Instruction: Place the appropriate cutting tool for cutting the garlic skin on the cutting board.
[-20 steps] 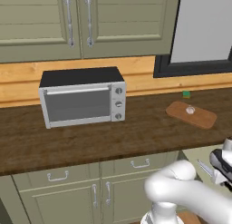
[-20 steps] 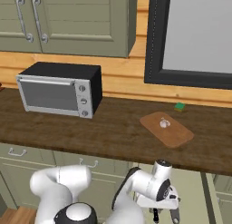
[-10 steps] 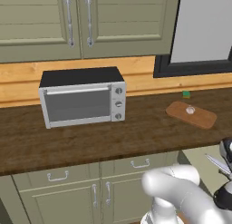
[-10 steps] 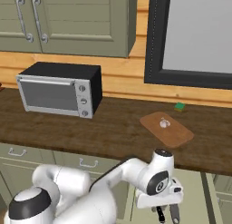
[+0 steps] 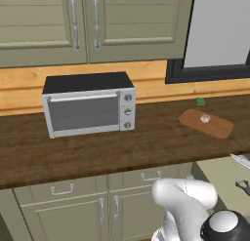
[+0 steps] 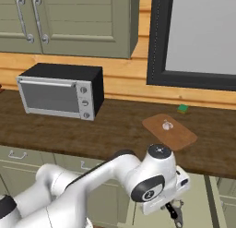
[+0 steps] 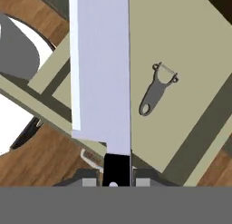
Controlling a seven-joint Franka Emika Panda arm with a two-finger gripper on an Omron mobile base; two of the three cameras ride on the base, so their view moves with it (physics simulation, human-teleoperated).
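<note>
Silver, broad, pale blade with a short black handle (image 7: 115, 166), the cutting tool, sat pinched between the small dark gripper (image 7: 116, 181) tips, held low over an open olive-green drawer (image 7: 190, 51) holding a grey peeler (image 7: 155, 90). Carrying step, judged: next the arm needed to lift to the brown wooden counter (image 6: 115, 130) and lay it on the oblong light-brown cutting board (image 6: 177, 135) beside the small whitish garlic bulb (image 6: 167, 125).

The white arm reaches forward and low below the counter edge, its elbow bent and its wrist turned downward. In the right base view the gripper (image 6: 174, 212) hangs under the rounded wrist joint, pointing down. In the hand view the gripper (image 7: 117, 181) has its two dark tips drawn in close on either side of a black handle.
</note>
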